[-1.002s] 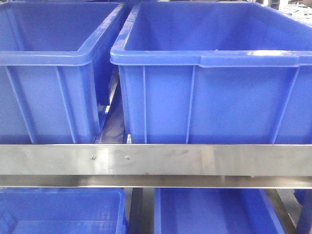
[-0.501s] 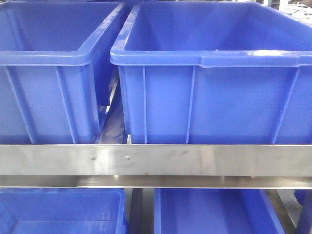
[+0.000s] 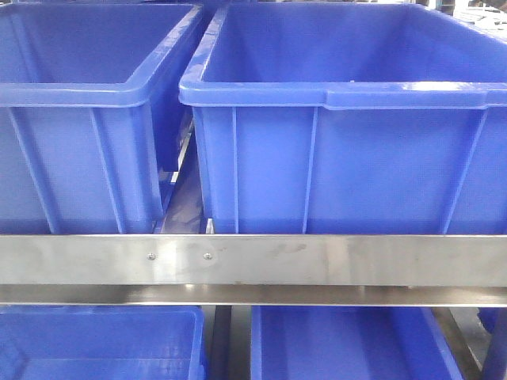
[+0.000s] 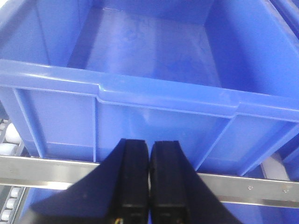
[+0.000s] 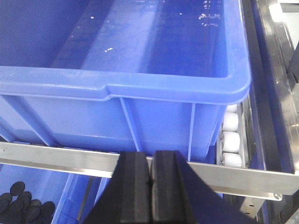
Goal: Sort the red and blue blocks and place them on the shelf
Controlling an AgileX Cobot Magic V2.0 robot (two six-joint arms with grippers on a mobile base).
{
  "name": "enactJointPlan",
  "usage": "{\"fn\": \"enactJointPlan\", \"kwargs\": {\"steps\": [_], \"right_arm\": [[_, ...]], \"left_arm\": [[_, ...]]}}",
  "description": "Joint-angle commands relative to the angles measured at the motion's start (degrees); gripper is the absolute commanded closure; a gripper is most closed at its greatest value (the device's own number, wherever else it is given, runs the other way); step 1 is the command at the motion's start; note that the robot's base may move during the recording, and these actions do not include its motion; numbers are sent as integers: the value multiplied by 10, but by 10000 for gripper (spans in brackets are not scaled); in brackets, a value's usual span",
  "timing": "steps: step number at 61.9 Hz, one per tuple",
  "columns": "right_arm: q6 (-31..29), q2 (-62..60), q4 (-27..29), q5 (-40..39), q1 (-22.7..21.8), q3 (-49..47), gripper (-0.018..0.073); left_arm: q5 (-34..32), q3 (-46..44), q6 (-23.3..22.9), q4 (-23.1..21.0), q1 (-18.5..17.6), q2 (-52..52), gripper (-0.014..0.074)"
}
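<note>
Here both the left gripper (image 4: 149,175) and right gripper (image 5: 150,184), pressed together and holding nothing, hover just before the shelf (image 3: 317,260) rail

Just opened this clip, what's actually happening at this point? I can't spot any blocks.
Nothing is being handled right now. Both arms face the shelf, each wrist camera looking over a steel rail into a large blue bin. The left gripper and right gripper are both shut with nothing between the fingers. The bin in front of the left arm looks empty inside, and so does the one in front of the right arm. No red or blue block shows in any view. Some dark round discs lie in a lower bin.
</note>
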Motion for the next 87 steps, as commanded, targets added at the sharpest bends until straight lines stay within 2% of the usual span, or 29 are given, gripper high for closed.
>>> {"fn": "enactJointPlan", "kwargs": {"steps": [1,5,21,26,33,39,74,87], "right_arm": [[-6,-21,-13,-35,-1,-16,487],[-13,-48,-37,-24,-11,-14,487],[-6,-203,-34,-60,-101,58,487],[-6,-251,-34,-60,-116,88,487],[-6,-292,-33,-70,-119,131,487],[-6,-314,-33,-116,-119,169,487],[-8,-308,-21,-95,-119,167,487],[-107,-309,57,-82,-114,167,487]], "left_arm": [[-51,-16,-2,-5,0,2,459],[-51,-16,-2,-5,0,2,459],[-51,-16,-2,-5,0,2,459],[-51,-16,-2,-5,0,2,459],[-51,-16,-2,-5,0,2,459],[-51,-16,-2,-5,0,2,459],[-52,-16,-2,-5,0,3,459],[-52,-16,-2,-5,0,4,459]]}}
